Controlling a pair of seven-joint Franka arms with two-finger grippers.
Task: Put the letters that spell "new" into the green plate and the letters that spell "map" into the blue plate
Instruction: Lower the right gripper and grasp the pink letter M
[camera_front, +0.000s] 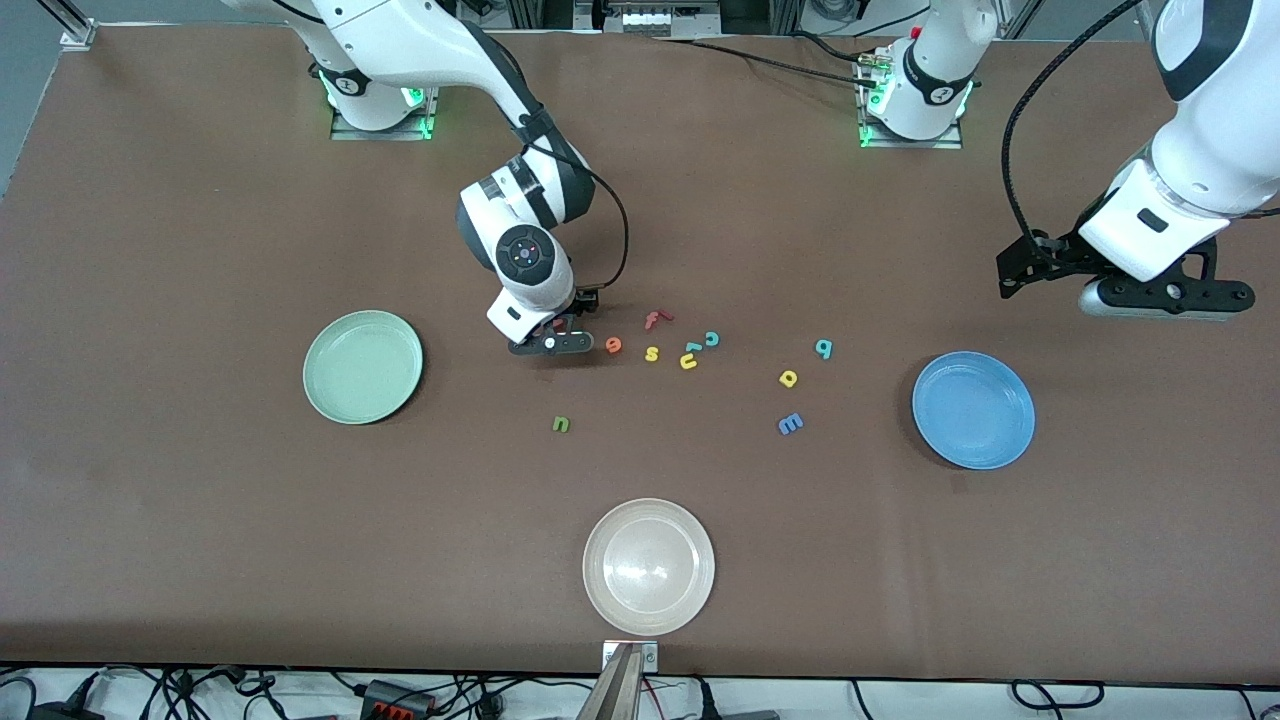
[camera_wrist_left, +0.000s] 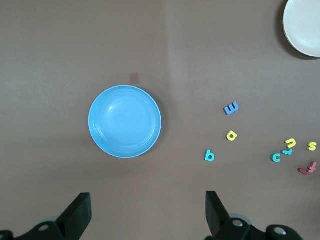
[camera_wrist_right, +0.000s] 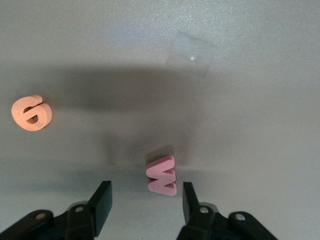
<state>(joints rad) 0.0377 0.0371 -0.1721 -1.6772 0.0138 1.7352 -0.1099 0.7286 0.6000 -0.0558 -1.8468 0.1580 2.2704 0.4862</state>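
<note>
Pink w (camera_wrist_right: 161, 175) on the table beside the orange e (camera_front: 613, 345), not yet in the green plate (camera_front: 363, 367) | right gripper (camera_wrist_right: 145, 200) down around the w, fingers part-open, not pinching yet | left gripper (camera_wrist_left: 147, 212) wide open, waiting above the blue plate (camera_wrist_left: 125, 121) | risk: w sits off-centre near one finger, could skid or tip out when squeezed

Cream-white plate (camera_front: 648, 567) sits on the brown table (camera_front: 200, 250), at the edge nearest the front camera. All other non-task letters lie farther from the camera than this plate: yellow "s" (camera_front: 652, 353), yellow "u" (camera_front: 688, 361), teal "c" (camera_front: 712, 338), and red "f" (camera_front: 656, 319), the farthest.
</note>
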